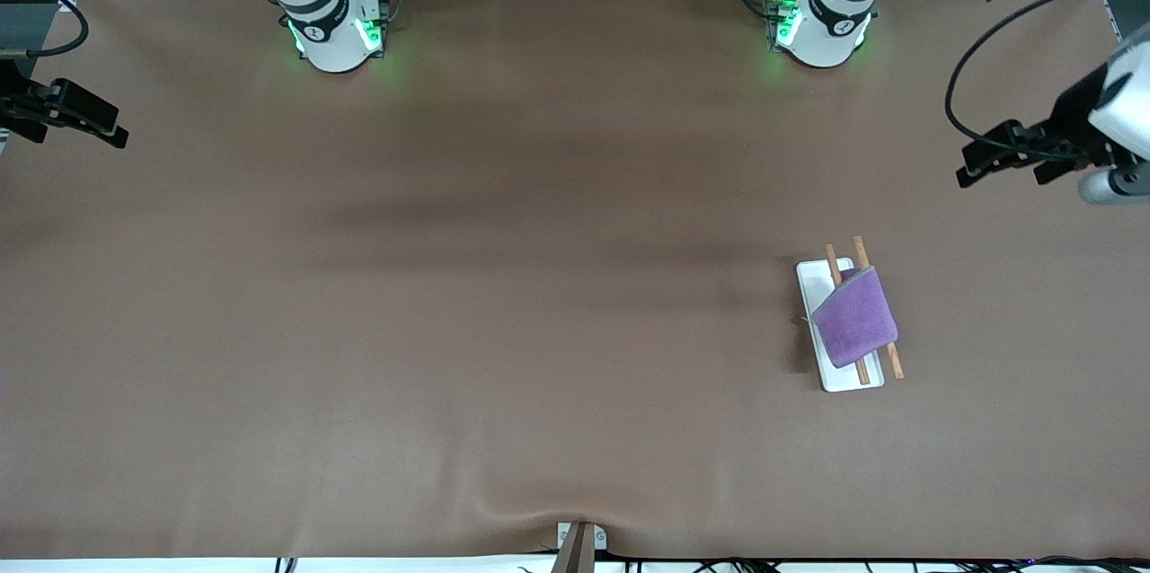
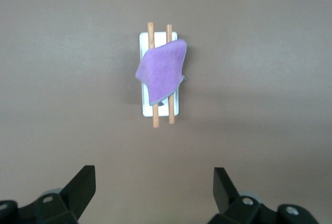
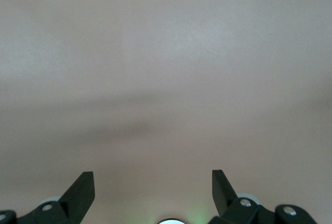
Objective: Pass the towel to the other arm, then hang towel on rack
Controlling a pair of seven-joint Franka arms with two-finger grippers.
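The purple towel [image 1: 855, 317] lies draped over the two wooden rods of the rack [image 1: 816, 281], toward the left arm's end of the table. In the left wrist view the towel [image 2: 162, 71] covers most of the rack [image 2: 143, 42], with the rod ends sticking out. My left gripper [image 1: 999, 162] hangs open and empty in the air at the left arm's end of the table, apart from the rack; its jaws [image 2: 154, 185] stand wide over bare table. My right gripper [image 1: 85, 122] is open and empty at the right arm's end, its jaws [image 3: 153, 185] over bare table.
The brown table cover [image 1: 503, 304] spans most of the front view. Both arm bases [image 1: 337, 25] [image 1: 822, 21] stand along the table edge farthest from the front camera. A small mount [image 1: 579, 542] sits at the nearest edge.
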